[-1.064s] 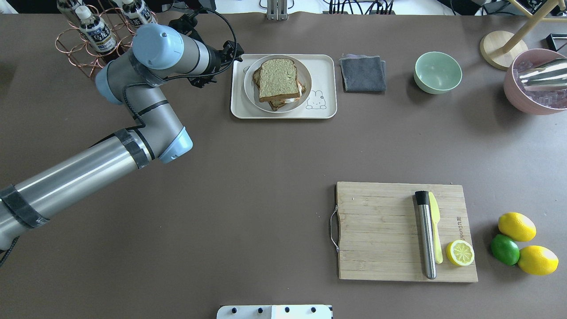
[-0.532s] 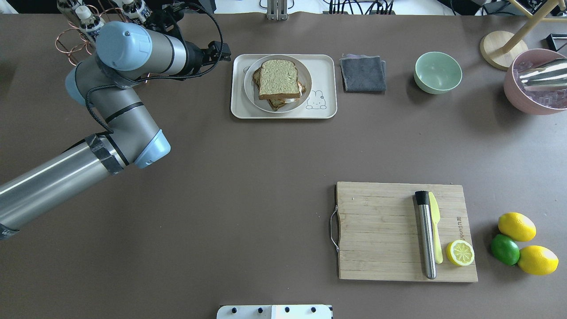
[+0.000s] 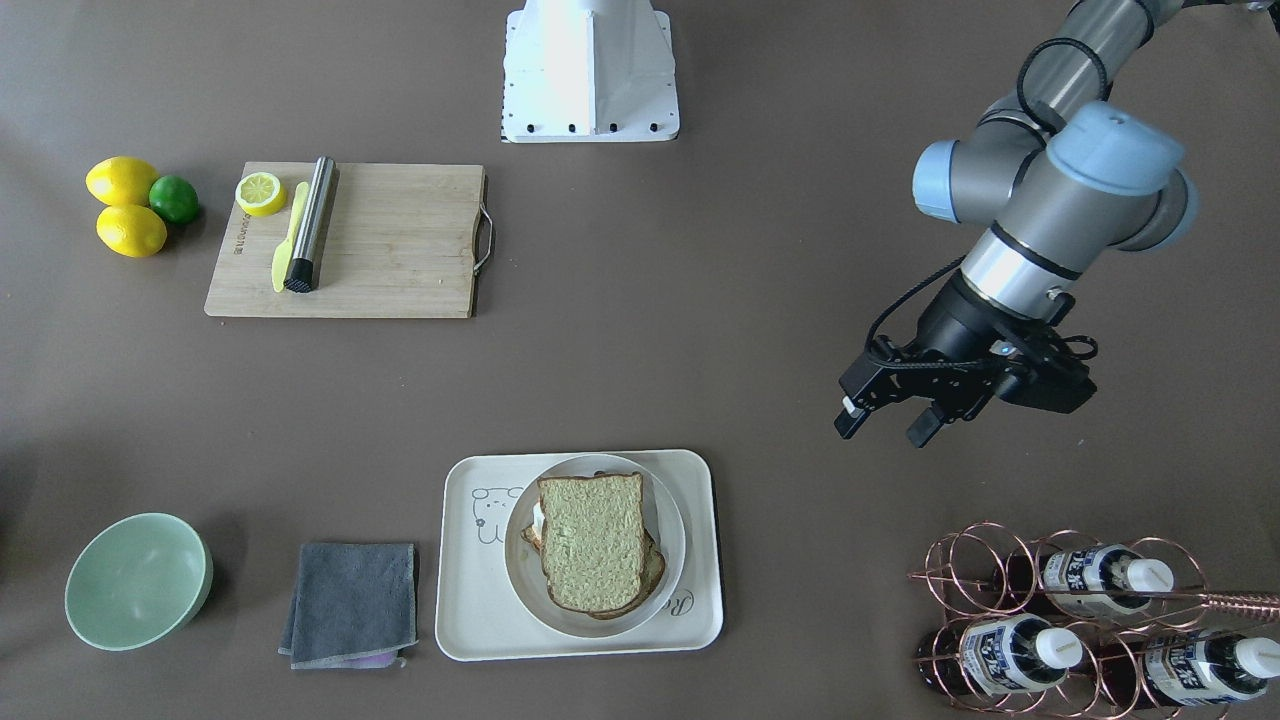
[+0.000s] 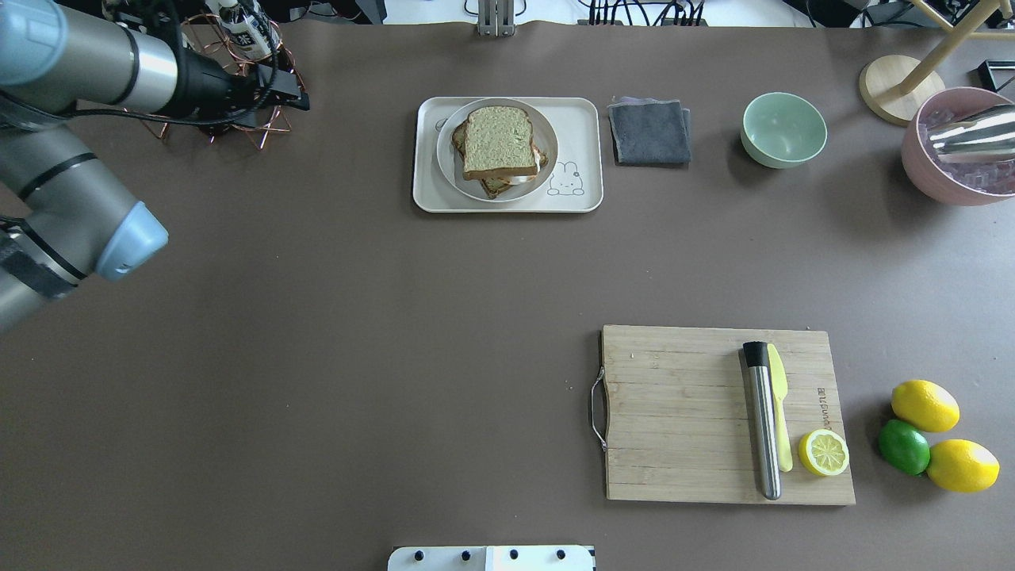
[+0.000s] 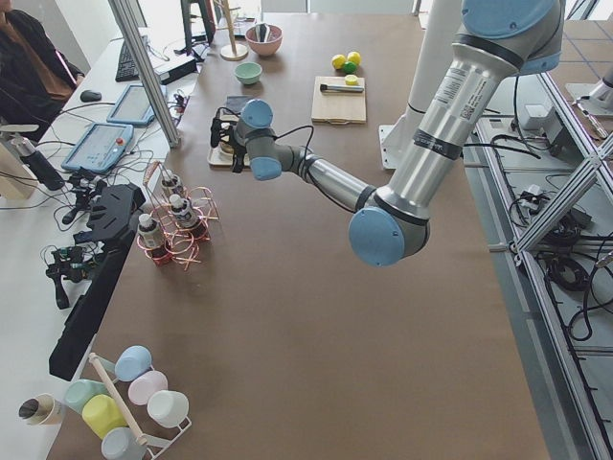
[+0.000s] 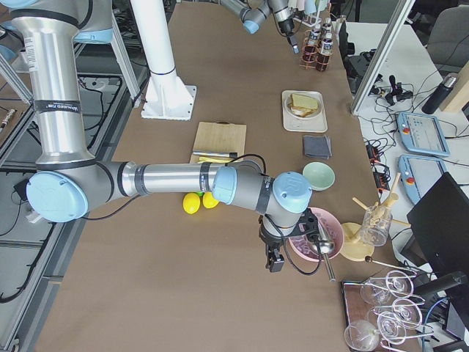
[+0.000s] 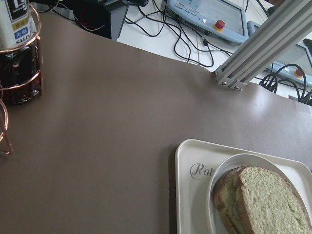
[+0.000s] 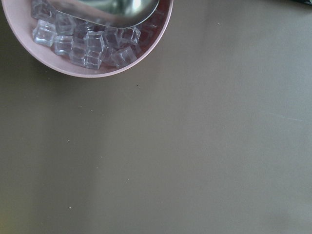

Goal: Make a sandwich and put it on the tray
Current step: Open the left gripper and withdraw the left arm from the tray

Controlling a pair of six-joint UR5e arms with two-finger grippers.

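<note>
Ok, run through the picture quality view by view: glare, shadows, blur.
Overhead exterior: even light, a soft shadow beside the green bowl, bright glare on the metal scoop in the pink bowl. Right wrist view: ice cubes slightly soft, faint pale bands across the table. Front-facing view: left gripper sharp, no motion blur.

Cut off at left wrist view's lower right edge, ahead of left gripper (image 3: pixel 882 432): tray (image 7: pixel 187 195), sandwich (image 7: pixel 263 200). Barely showing under top slice: egg (image 4: pixel 541 161). Too small to judge: right gripper (image 6: pixel 275 262) jaw state. Cropped just ahead of it: pink ice bowl (image 8: pixel 161 29).
</note>
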